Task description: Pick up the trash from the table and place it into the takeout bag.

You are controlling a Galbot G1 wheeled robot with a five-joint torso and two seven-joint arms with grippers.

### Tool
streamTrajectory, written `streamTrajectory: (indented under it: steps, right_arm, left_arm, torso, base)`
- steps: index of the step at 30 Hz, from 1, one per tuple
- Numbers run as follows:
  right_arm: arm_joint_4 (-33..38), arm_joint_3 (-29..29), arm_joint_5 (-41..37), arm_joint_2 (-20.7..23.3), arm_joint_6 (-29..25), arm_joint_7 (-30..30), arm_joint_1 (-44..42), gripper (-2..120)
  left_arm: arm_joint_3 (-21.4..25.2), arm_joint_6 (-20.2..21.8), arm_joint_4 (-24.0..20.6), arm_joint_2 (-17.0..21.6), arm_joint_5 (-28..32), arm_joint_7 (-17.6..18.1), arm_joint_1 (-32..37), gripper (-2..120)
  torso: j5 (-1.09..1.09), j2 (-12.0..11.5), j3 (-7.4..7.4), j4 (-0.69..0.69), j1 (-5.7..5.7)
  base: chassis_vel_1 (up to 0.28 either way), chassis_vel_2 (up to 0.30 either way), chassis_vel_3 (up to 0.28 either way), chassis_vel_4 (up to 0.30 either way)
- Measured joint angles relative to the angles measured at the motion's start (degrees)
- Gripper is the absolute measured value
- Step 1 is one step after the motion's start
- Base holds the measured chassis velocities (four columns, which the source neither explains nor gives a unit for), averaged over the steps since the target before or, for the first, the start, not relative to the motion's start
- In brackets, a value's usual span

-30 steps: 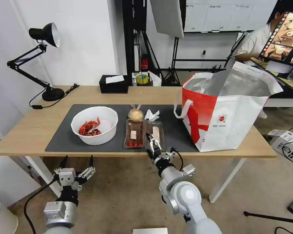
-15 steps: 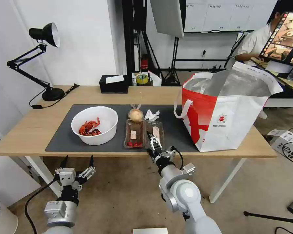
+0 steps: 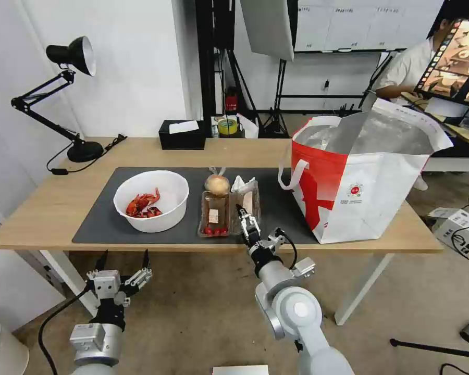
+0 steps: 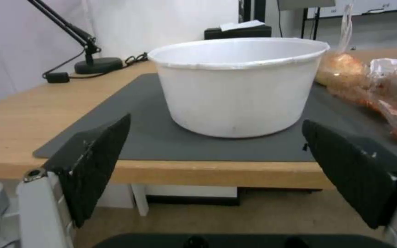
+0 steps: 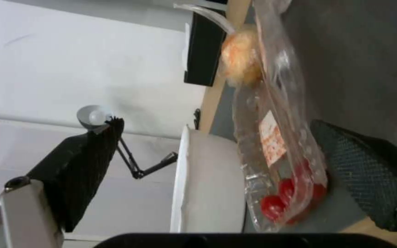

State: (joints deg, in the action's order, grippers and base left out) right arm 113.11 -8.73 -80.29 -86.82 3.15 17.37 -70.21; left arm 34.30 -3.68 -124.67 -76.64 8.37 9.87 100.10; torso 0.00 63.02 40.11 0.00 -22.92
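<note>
Trash sits on the dark grey mat in the centre of the head view, on the wood-topped table. At the left of the mat stands the white round bowl with red crayfish shells inside. Right of it are 2 clear plastic food trays: the left tray lies flat, and the right tray is tilted, its right edge raised. Behind them are the bagged bun and the crumpled white tissue. The takeout bag stands open at the right of the frame, its foil lining visible.

The right gripper is at the near edge of the right tray; in its wrist view the fingers are spread wide, and whether they grip the tray I cannot tell. The left gripper hangs below the table edge at the lower left, fingers wide apart, holding nothing.
</note>
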Motion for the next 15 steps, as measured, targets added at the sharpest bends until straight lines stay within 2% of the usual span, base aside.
streamTrajectory:
  steps: [15]
  right_arm:
    - [-0.3,1.5,0.1,0.5,1.4,0.1,4.1,100]
  left_arm:
    - [0.5,0.1,-0.4,0.4,0.6,0.0,0.0,100]
  torso:
    - [0.0,0.0,0.0,0.0,0.0]
  base:
    - [0.0,0.0,0.0,0.0]
